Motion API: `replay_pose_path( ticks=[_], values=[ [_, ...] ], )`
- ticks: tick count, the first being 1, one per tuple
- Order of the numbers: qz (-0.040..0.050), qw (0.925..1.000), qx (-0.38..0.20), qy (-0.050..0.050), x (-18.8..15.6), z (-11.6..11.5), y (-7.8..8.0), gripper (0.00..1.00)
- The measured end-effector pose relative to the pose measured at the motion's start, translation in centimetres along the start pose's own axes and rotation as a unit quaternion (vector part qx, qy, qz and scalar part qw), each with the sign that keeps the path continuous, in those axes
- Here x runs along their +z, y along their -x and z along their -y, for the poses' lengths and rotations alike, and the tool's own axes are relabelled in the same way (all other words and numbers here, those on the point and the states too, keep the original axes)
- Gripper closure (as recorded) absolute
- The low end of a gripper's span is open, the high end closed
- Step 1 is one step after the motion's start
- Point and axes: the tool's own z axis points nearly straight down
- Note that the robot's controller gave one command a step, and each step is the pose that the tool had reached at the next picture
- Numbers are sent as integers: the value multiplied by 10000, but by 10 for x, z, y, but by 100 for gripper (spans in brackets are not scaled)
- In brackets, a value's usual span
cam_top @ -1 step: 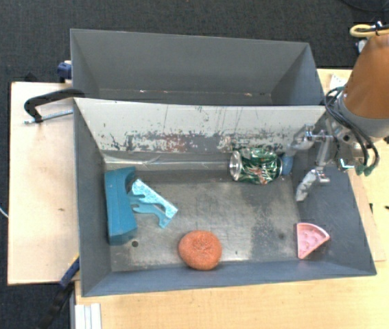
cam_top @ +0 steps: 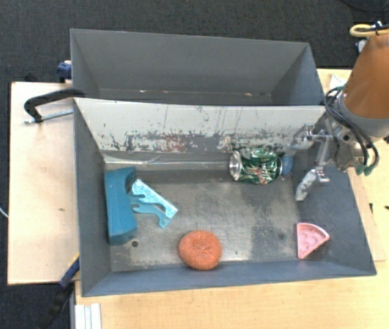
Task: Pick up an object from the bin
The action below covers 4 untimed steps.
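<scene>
Crushed green can [cam_top: 256, 166] is held at the gripper's suction cup, in front of the back wall of the bin [cam_top: 180, 132], centre-right of frame. Gripper [cam_top: 309, 180] is just right of it, apparently holding it by suction; can't tell if open or shut. Pink wedge [cam_top: 311, 239] sits lower right. Step: prob. lifting the can. Next: lift it up and out of the bin.
</scene>
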Motion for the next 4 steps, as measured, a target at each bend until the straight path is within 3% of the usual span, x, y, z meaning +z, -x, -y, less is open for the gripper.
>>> replay_pose_path(
  ticks=[1, 2, 3, 4],
  values=[
    [21, 9989, 464, 2, 47, -21, 27, 0],
    [6, 9995, 313, 4, 56, -56, 40, 0],
    [-22, 9990, 440, 6, 96, -59, 39, 0],
    [114, 9954, 955, -1, 129, -50, 49, 0]
  ],
)
